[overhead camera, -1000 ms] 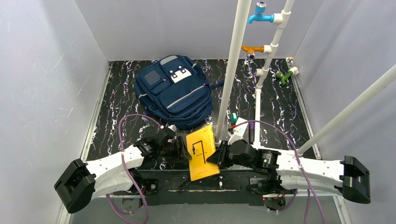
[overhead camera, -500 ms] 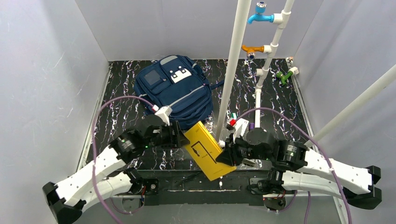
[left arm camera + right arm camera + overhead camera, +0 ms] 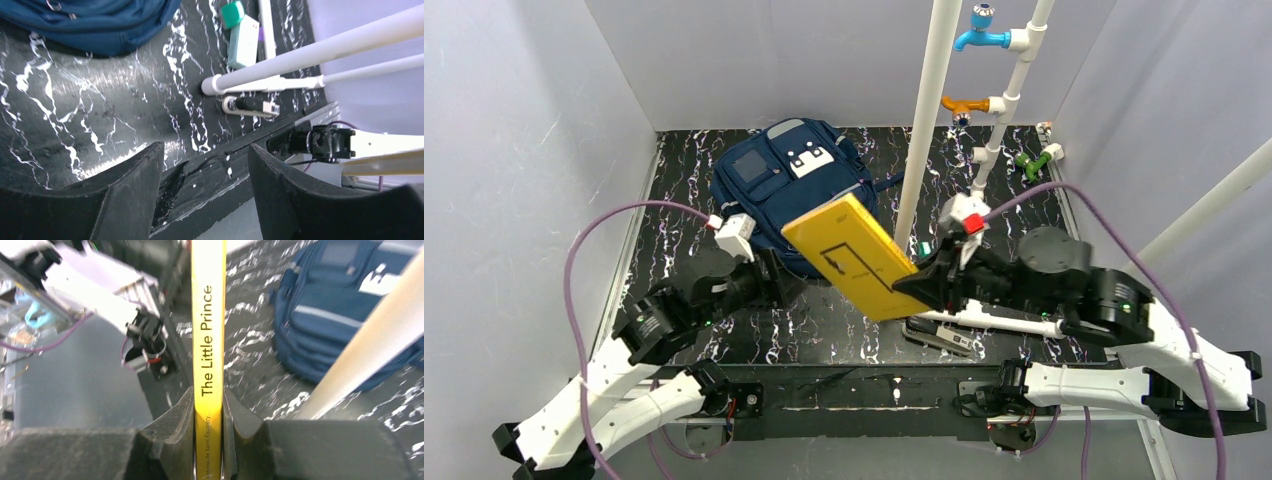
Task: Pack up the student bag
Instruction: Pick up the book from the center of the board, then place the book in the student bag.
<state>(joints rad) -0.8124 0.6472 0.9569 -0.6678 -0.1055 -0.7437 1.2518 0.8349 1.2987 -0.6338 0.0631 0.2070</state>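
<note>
Black marbled table (image 3: pixel 674 230), walled in on three sides. Bag (image 3: pixel 794 190) lies flat at far centre-left, front face up, white patch toward the far wall; the right wrist cam sees it too (image 3: pixel 325 315), and its near edge shows at the top of the left wrist cam (image 3: pixel 85 25). Upright white pipe (image 3: pixel 924 120) stands just right of the bag. A second, thinner pipe further right carries a blue tap (image 3: pixel 981 35) and an orange tap (image 3: pixel 964 105); a green tap (image 3: pixel 1029 162) is apart from it, by the right wall. Right gripper (image 3: pixel 919 285) is clamped on the yellow book (image 3: pixel 849 255) at its near-right end, fingers either side of the spine (image 3: pixel 207 340), which reads "The Little Prince". Book is off the table and tilted. From above, its far-left corner overlaps the near-right edge of the bag; can't tell if they touch. Left gripper (image 3: pixel 774 280) sits near-left of the book, near the bag's near edge, low over the table. Its jaws are apart with nothing between them (image 3: pixel 205 160), only bare table showing in the gap. Small stuff: a dark pen-like thing (image 3: pixel 939 335) lies on the table under the right arm, near right. A white block with a green cap (image 3: pixel 241 37) lies by the pipe base, right of the bag. A black and grey stapler lies just near of that pipe base.
</note>
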